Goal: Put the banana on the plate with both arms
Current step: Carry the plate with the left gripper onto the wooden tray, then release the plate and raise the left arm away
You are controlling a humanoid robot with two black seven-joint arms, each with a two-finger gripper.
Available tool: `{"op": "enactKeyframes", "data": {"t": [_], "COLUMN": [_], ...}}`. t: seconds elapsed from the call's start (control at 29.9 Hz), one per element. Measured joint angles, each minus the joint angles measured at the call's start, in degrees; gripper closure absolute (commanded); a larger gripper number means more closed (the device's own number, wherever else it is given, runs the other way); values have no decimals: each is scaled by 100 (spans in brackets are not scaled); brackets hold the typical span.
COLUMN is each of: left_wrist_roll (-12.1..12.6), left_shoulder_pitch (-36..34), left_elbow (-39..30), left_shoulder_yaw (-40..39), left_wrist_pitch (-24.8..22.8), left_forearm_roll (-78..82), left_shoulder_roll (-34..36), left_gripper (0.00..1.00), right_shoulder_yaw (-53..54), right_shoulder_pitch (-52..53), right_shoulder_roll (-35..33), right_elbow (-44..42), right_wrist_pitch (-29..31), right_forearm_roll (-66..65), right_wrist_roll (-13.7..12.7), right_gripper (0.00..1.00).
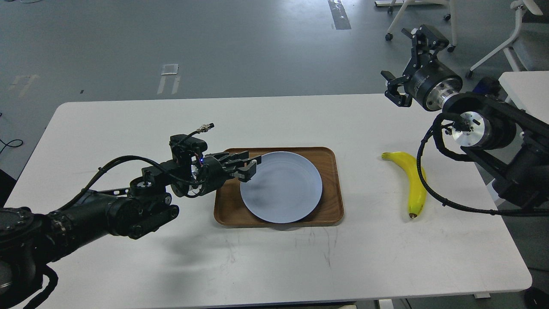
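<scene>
The pale blue-grey plate (281, 186) lies on the brown wooden tray (331, 171) at the middle of the white table (128, 124), shifted toward the tray's right side. My left gripper (250, 167) is shut on the plate's upper-left rim. The yellow banana (414, 182) lies on the table right of the tray, dark tip toward me. My right gripper (398, 53) is open and empty, raised above the table's far right edge, well behind the banana.
A black cable (429, 189) from my right arm loops over the banana's right side. Wheeled chairs (422, 13) stand on the grey floor beyond the table. A second white table (525, 88) shows at the far right.
</scene>
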Motion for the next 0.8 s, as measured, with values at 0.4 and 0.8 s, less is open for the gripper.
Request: {"op": "enactKeyframes", "data": {"t": [0.4,0.8], "left_wrist_roll": [-232,1813], "left_shoulder_pitch": [-1086,-577], "left_elbow": [-98,-645], "left_shoulder_yaw": [-707,-3149], "left_wrist_pitch": [54,-2125], "left_forearm_roll": [-5076,-7506], "left_shoulder_roll": [395,1161], "left_gripper": [2,2], "right_shoulder_yaw": [-544,-1815], "right_shoulder_pitch": [57,21], "right_shoulder_roll": [-424,-2134], "right_elbow": [148,715], "right_wrist_pitch": [36,18], "right_forearm_roll": [-2101,-7113], "right_wrist_roll": [0,31], "right_gripper": [1,1]}}
